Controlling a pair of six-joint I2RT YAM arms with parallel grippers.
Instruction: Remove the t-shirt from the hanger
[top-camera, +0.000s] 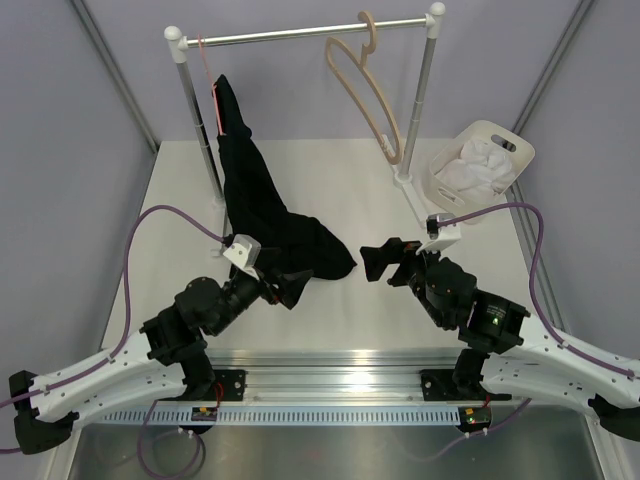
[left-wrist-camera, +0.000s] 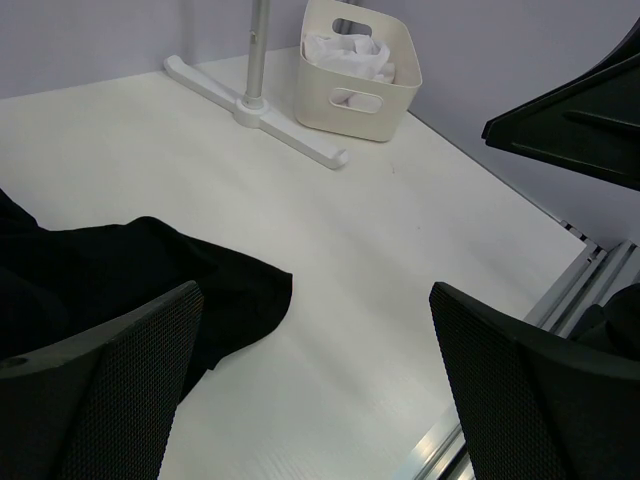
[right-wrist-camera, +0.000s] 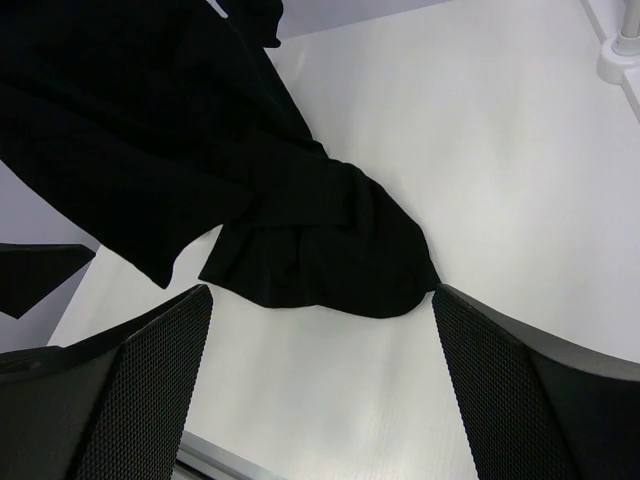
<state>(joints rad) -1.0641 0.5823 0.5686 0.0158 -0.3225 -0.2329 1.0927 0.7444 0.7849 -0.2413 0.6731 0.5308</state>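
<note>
Two claws face each other well above the white counter (top-camera: 350, 200), and both are spread wide with nothing between their fingers. The plain black soft fabric t-shirt (top-camera: 255, 190) hangs from the thin pink-red wire hanger (top-camera: 207, 72), which is hooked at the left end of the silver metal rail (top-camera: 300, 35) of a white-footed clothes rack. The garment's upper part sits bunched on the wire hanger. From there it runs down at a slant towards the arms, and its lower end lies spread and crumpled on the counter.

The left claw (top-camera: 290, 285) sits at the near edge of that crumpled end. In the left wrist view the left claw (left-wrist-camera: 315, 400) gapes over bare counter, with the t-shirt (left-wrist-camera: 120, 270) lying just beside its left finger. The right claw (top-camera: 378, 262) is a little apart from the fabric, pointing at it. In the right wrist view the right claw (right-wrist-camera: 320, 390) stands open, and the rounded hem of the t-shirt (right-wrist-camera: 330, 260) lies on the counter beyond the fingertips.

Towards the right end of the rail hangs a thicker beige wooden hanger (top-camera: 372, 38). A cream plastic basket (top-camera: 510, 150) stands at the far right corner of the counter, with a white crumpled cloth (top-camera: 475, 165) inside.
</note>
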